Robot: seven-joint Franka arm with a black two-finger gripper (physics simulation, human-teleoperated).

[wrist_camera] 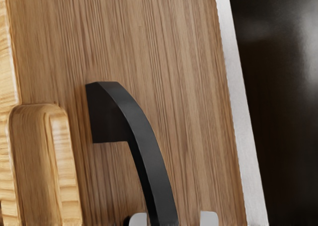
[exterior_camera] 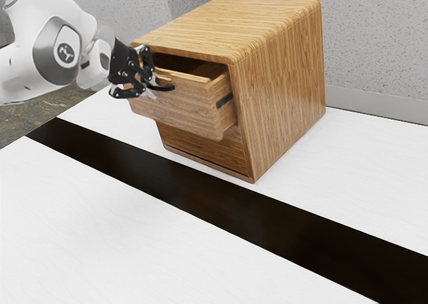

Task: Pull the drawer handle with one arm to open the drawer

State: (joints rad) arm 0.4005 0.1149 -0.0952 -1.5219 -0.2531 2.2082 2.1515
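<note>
Exterior view: the wooden cabinet (exterior_camera: 281, 83) stands on the white table (exterior_camera: 87, 250), beyond the black stripe (exterior_camera: 200, 197). Its top drawer (exterior_camera: 187, 107) is partly out, towards the exterior view's left, so the task looks underway but not finished. The gripper (exterior_camera: 144, 83) is at the drawer's front, at the black handle (exterior_camera: 162, 87). In the wrist view the curved handle (wrist_camera: 134, 131) runs down between the two pale fingertips (wrist_camera: 138, 219). Bare wood shows between the handle and one of them, so the claw reads as spread, straddling the bar rather than pinching it. That loose hold is the main risk. A pull that drifts sideways, or rises off the drawer's line of travel, could let the bar slide out from between the fingers and leave the drawer half open. The bar's curve adds to this, because a fingertip riding along it may be steered off its end. A pull angled away from the runners could also jam the drawer in its opening, or drag the whole cabinet across the table, since nothing visible holds it down.
</note>
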